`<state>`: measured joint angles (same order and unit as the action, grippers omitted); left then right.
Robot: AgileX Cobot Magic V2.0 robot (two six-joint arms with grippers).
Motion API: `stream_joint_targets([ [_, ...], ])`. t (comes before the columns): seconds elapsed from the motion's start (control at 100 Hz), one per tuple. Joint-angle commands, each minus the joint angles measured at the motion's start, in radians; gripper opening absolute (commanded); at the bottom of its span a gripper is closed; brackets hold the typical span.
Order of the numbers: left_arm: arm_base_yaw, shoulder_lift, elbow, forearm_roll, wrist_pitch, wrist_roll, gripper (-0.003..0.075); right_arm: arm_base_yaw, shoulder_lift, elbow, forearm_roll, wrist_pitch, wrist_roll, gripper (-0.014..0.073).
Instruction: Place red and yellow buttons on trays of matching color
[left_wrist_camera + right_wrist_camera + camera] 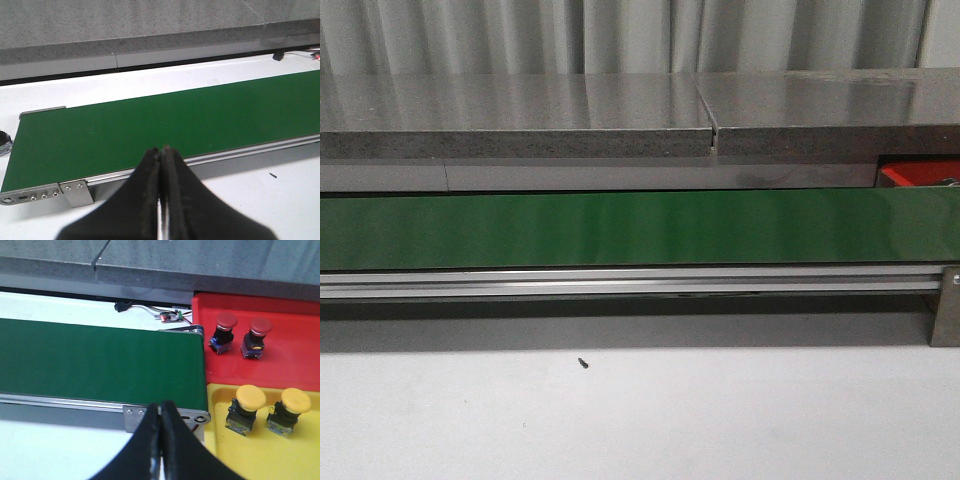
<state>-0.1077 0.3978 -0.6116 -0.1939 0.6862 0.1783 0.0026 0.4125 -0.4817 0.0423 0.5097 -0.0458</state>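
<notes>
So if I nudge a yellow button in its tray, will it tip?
Probably. The yellow button carries a wide domed cap over a narrower body, so it looks top-heavy. The yellow tray looks smooth, so it might slide first. Its rounded cap could roll once down.

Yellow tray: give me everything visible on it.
The yellow tray shows only in the right wrist view, partly cropped. It looks like glossy yellow plastic with a raised rim. It sits just past the end of the green belt, edge to edge with the red tray. Two yellow buttons stand upright in it, side by side, caps up.
</notes>
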Motion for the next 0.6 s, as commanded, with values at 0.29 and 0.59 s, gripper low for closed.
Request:
stream_joint_targets([
  [0.29,-0.001,0.011,-0.026,-0.041,-0.125,-0.004,-0.0019,0.002,0.004,-0.025,0.0,-0.065,-0.001,-0.0115],
  [0.59,0.108,0.137,-0.081,0.137,-0.129,-0.236,-0.0019,0.002,0.004,-0.025,0.0,-0.065,-0.001,-0.0115],
])
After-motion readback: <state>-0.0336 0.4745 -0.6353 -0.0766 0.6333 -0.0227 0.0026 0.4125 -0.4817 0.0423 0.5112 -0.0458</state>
